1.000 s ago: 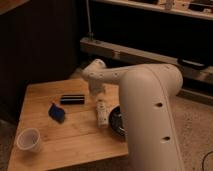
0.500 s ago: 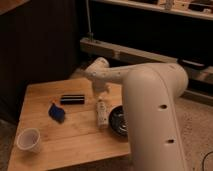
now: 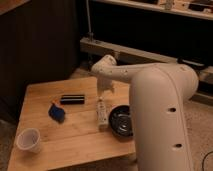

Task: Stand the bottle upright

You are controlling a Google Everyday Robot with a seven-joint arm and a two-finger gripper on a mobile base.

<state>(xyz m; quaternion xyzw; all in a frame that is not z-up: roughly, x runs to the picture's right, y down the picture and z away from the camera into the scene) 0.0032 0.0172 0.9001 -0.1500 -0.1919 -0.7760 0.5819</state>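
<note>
The bottle lies flat on its side near the middle of the wooden table, so it is not standing up yet. Its long way runs from 12 o'clock to 6 o'clock, away from me and back. I cannot tell which end has the cap. At 12 o'clock from the bottle, just over its far end, hangs the gripper. It points down and holds nothing, and its fingers are part open. I think it is there because it needs to come down around the bottle, and I cannot see if it touches it. At 3 o'clock, just beside the bottle, sits a black bowl. That is close, so I think I must tip the bottle up with care or it may bump the bowl. At 9 o'clock is a small blue thing, and at 10 o'clock a black bar, both apart from the bottle. At 8 o'clock, near the table's front corner, stands a white cup. The big white arm reaches in from 4 o'clock and hides that side of the table.
</note>
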